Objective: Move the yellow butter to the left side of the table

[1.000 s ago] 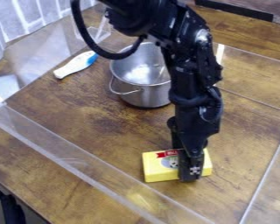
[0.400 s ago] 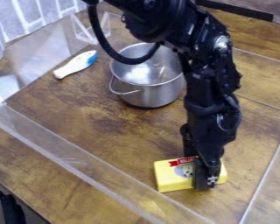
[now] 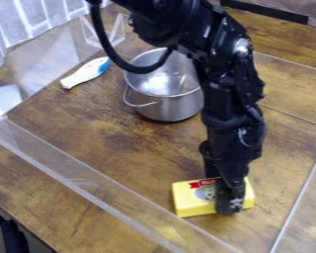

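Grasping yellow butter, gripper on table; steel pot contents unclear.

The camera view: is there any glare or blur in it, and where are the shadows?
In the camera view, soft glare lies on the clear plastic wall at the front and on the steel pot; the whole picture is low in detail and slightly soft; the black arm casts little shadow, only a dark patch beside the yellow butter under the end effector.

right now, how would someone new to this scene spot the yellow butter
Start at the steel pot in the middle of the wooden table, then follow the black arm down to the near edge. The yellow butter lies flat under the gripper: the only yellow box, red-and-white label on top.
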Available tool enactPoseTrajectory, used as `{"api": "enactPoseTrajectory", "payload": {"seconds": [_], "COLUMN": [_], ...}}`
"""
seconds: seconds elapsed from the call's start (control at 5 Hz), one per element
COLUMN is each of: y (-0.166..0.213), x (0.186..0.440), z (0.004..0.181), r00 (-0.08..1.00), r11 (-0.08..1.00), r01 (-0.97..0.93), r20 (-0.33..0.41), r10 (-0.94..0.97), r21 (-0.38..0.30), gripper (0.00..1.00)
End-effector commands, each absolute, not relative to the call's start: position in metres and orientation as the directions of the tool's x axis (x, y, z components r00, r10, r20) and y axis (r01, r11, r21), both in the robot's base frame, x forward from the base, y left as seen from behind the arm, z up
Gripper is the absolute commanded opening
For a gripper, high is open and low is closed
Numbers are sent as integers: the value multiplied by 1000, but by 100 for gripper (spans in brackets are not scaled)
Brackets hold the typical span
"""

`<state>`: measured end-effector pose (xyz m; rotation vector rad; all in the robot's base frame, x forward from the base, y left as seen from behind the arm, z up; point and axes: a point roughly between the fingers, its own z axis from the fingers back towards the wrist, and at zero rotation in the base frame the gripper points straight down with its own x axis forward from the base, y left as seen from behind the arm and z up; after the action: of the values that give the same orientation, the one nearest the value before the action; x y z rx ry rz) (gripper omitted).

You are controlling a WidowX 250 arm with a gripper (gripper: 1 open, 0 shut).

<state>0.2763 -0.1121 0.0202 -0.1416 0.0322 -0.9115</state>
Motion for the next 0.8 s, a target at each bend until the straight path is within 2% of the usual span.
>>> {"api": "enactPoseTrajectory", "payload": {"seconds": [0.0, 0.2, 0.6], "y": [-90, -88, -95], "x": [258, 256, 258], "z": [13, 19, 18], "r00": [599, 624, 631], "r11": [592, 618, 627], "r01": [788, 768, 759], "r20": [-12, -25, -42], "r10": [-801, -781, -775], "r21": [-170, -167, -173], "gripper": [0, 0, 0]}}
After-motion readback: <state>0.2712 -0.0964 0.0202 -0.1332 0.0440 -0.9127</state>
